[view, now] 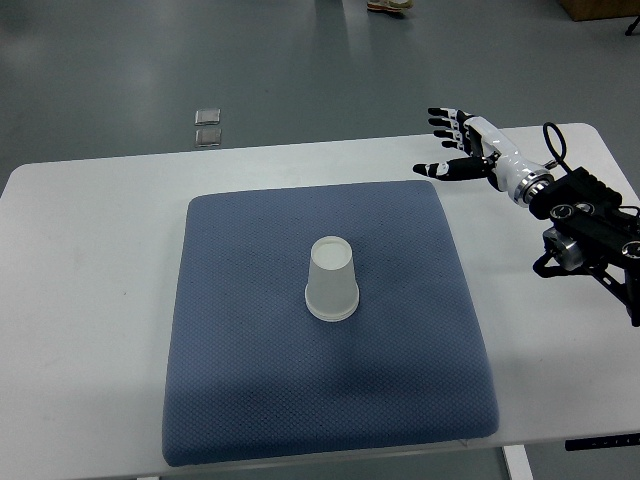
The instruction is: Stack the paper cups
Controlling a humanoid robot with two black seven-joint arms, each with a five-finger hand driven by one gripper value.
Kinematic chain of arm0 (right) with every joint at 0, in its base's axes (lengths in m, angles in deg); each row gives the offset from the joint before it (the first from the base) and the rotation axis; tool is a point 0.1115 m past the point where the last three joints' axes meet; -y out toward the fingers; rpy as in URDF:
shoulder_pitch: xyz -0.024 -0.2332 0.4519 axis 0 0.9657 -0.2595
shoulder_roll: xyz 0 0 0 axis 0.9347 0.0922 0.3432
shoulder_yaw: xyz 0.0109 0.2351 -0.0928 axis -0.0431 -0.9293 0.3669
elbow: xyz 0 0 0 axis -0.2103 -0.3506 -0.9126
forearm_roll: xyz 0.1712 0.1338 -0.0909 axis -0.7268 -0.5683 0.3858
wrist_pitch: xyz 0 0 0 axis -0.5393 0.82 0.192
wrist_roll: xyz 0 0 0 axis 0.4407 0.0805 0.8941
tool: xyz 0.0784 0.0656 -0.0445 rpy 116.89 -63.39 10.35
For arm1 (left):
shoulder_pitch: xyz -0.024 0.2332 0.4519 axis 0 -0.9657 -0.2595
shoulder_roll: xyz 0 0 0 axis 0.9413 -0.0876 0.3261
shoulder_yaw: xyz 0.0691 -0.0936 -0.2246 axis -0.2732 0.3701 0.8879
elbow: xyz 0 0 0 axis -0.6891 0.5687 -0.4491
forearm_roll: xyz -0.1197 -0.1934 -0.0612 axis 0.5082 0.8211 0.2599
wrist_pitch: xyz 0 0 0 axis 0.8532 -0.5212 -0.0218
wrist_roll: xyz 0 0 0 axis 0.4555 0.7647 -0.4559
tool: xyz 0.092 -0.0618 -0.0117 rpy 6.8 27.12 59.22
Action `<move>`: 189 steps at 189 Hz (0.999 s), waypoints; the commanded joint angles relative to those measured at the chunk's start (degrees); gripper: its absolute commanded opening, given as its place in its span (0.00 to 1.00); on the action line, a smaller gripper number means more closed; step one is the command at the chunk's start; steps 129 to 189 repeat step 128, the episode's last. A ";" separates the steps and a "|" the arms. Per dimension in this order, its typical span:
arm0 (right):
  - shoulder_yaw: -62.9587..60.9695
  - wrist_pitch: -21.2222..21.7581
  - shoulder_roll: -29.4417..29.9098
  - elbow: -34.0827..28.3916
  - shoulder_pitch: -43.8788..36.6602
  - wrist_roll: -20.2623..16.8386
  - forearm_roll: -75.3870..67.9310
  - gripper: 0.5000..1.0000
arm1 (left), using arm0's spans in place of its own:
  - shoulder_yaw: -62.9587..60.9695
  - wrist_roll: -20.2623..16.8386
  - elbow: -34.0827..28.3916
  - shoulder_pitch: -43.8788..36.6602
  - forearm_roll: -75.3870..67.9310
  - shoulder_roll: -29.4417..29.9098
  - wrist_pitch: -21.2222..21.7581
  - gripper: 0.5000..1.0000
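- The paper cup (332, 280) stands upside down near the middle of the blue mat (240, 400); it may be several nested, I cannot tell.
- The right hand (455, 145) hovers well apart, over the table's (90, 300) far right, fingers spread, holding nothing.
- If stacking goes on, approach from the right, close around the cup's wall gently to avoid crushing, and lift straight up.

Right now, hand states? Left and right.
Left: not in view.
Right hand: open, fingers spread, holding nothing, over the table's far right, clear of the cup.
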State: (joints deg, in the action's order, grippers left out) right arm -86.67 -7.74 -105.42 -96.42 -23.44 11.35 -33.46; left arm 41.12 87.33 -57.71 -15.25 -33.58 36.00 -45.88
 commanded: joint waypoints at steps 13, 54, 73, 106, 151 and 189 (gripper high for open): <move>-0.12 -0.14 1.10 0.56 1.20 0.06 -5.87 0.81 | 0.00 0.00 0.00 0.00 0.00 0.00 0.01 1.00; -4.68 -0.14 4.27 1.18 3.66 0.59 -8.15 0.84 | 0.00 0.00 0.00 0.00 0.00 0.00 0.01 1.00; -5.39 -0.23 5.23 1.27 4.19 0.68 -8.15 0.84 | 0.00 0.00 0.00 0.00 0.00 0.00 0.01 1.00; -5.39 -0.23 5.32 1.44 4.19 0.68 -8.06 0.84 | 0.00 0.00 0.00 0.00 0.00 0.00 0.01 1.00; -5.39 -0.23 5.41 1.44 4.19 0.85 -8.15 0.84 | 0.00 0.00 0.00 0.00 0.00 0.00 0.01 1.00; -5.39 -0.23 5.41 1.44 4.19 0.85 -8.15 0.84 | 0.00 0.00 0.00 0.00 0.00 0.00 0.01 1.00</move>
